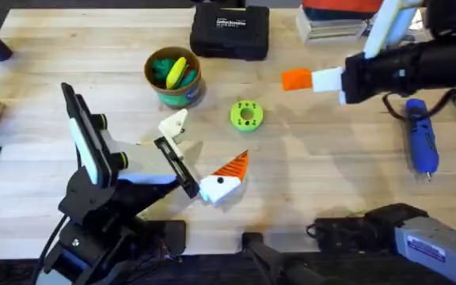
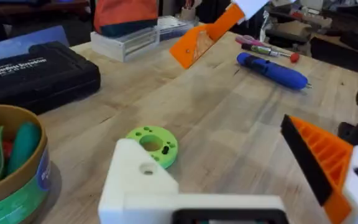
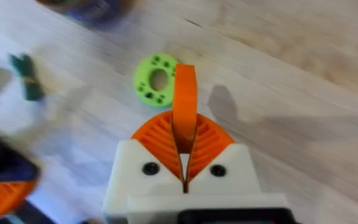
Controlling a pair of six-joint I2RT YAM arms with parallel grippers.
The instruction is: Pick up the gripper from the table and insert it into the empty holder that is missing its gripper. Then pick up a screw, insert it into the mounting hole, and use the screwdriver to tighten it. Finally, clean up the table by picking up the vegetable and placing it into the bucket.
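R gripper [image 3: 184,134] is pinching the orange gripper [image 3: 185,102] btwn its pads, hanging over the table [image 1: 315,182] toward the far right. L gripper [image 1: 200,154] is sitting wide open near the front edge w/ one finger a bare white holder [image 2: 143,180], the other padded orange. Green disc [image 1: 246,114] is lying mid-table btwn the arms. Bucket [image 1: 172,77] w/ toys is standing far left of centre, black case [image 1: 229,30] at the far edge, screwdriver [image 1: 420,136] lying by the right edge. Bare wood is lying open around the disc.
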